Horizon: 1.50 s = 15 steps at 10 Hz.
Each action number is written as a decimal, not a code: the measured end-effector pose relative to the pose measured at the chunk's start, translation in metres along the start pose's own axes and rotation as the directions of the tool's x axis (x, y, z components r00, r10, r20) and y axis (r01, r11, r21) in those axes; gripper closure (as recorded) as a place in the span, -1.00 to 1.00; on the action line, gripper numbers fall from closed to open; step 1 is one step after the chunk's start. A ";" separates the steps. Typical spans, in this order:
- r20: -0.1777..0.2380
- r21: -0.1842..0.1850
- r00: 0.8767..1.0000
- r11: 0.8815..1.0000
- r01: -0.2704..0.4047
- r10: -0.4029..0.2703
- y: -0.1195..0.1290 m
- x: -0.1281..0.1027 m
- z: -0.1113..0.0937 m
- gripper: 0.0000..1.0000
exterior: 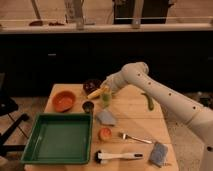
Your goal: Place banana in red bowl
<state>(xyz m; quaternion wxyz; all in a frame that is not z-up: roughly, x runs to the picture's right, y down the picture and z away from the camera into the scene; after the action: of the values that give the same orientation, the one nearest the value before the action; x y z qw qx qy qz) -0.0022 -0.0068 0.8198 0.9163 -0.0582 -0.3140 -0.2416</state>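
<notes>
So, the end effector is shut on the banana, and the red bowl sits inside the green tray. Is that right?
No. The camera view shows the red bowl on the table, outside the green tray, not inside it. The end effector is shut on the banana.

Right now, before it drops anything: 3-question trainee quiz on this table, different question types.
1. True or false: the banana already lies in the red bowl.
2. Which thing lies toward the right side of the table, below the arm? A) green vegetable B) spoon C) plate
3. Fill in: the gripper, just right of the dark bowl, is shut on the ____.

Key: 1 false, the red bowl is empty. 2 A. 3 banana.
</notes>
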 end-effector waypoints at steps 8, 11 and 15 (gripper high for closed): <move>0.073 -0.014 0.996 0.999 0.046 -0.045 -0.022 -0.018 0.021 1.00; 0.074 -0.014 0.996 0.999 0.046 -0.045 -0.022 -0.019 0.021 1.00; 0.070 -0.039 0.991 0.992 0.121 -0.118 -0.035 -0.026 0.031 1.00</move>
<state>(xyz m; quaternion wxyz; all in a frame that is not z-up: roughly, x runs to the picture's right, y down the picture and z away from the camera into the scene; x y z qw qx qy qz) -0.0539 -0.0188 0.8267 0.8876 -0.0671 -0.3423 -0.3007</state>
